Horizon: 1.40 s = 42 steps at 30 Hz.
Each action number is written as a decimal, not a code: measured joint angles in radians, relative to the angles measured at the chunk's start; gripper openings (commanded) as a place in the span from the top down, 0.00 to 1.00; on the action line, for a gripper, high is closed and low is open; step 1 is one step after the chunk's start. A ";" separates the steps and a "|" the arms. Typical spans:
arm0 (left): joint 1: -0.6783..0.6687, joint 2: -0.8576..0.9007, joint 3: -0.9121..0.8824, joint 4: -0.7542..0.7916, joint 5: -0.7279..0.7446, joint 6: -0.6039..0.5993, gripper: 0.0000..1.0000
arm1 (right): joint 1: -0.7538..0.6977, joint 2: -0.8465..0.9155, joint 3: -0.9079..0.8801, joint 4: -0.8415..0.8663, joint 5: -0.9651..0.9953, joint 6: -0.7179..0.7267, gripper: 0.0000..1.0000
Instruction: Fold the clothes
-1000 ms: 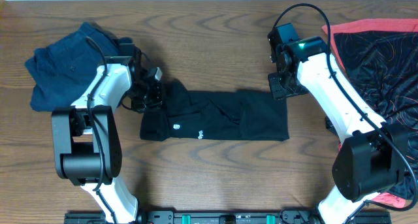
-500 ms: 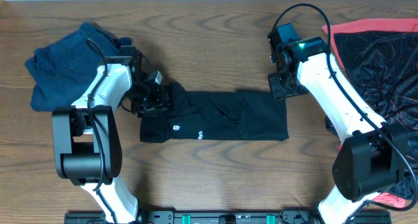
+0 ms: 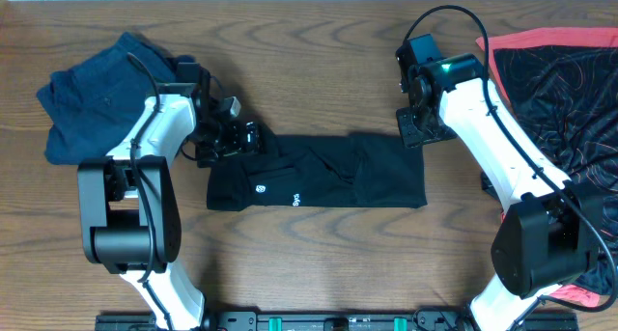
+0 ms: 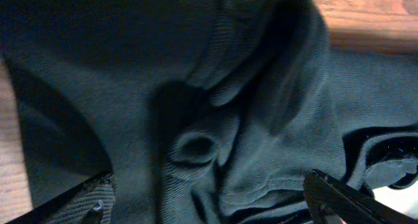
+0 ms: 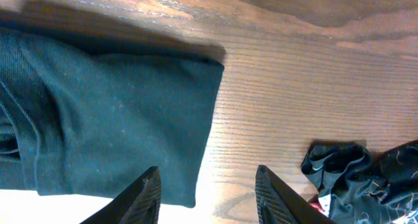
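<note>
Jaws on the left gripper (image 3: 246,138) (image 4: 215,208) are spread wide, one finger on each side of a bunched-up bit of the black garment (image 3: 328,177) (image 4: 215,119), not pinching anything as far as I can see. That's at the garment's upper left corner. Right gripper (image 3: 413,130) (image 5: 209,198) has its jaws partly apart too, holding nothing, sitting over the garment's upper right corner where the fabric edge meets bare tabletop (image 3: 309,41). The black garment lies mid-tabletop as a long flat rectangle, with small white logo marks (image 3: 261,188) near its left end. Navy blue garment (image 3: 87,99) is crumpled at the far left, and the black one with red trim (image 3: 560,80) is heaped on the right.
</note>
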 measured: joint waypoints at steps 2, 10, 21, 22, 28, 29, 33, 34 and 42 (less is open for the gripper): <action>-0.017 0.000 0.000 0.018 0.000 0.000 0.04 | 0.000 0.000 0.000 0.001 0.000 0.000 0.55; -0.098 0.000 -0.004 0.021 -0.061 -0.001 0.04 | 0.000 0.000 0.000 -0.006 0.000 0.000 0.55; -0.126 0.022 -0.005 -0.021 -0.131 -0.004 0.12 | 0.000 0.000 0.000 -0.006 0.000 0.000 0.55; -0.126 0.022 -0.005 -0.026 -0.131 -0.004 0.12 | 0.000 0.000 0.000 -0.006 0.000 0.000 0.55; -0.126 0.023 -0.005 -0.034 -0.152 -0.006 0.58 | 0.000 0.000 0.000 -0.006 0.000 0.000 0.55; -0.126 0.023 -0.006 -0.034 -0.153 -0.011 0.65 | 0.000 0.000 0.000 -0.007 0.000 0.000 0.55; -0.126 0.023 -0.006 -0.034 -0.152 -0.009 0.94 | 0.000 0.000 0.000 -0.007 0.000 0.000 0.55; -0.126 0.023 -0.006 -0.034 -0.153 -0.008 0.94 | 0.000 0.000 0.000 -0.007 0.000 0.000 0.55; -0.122 0.023 -0.005 -0.055 -0.152 -0.005 0.94 | 0.000 0.000 0.000 -0.015 0.000 0.000 0.55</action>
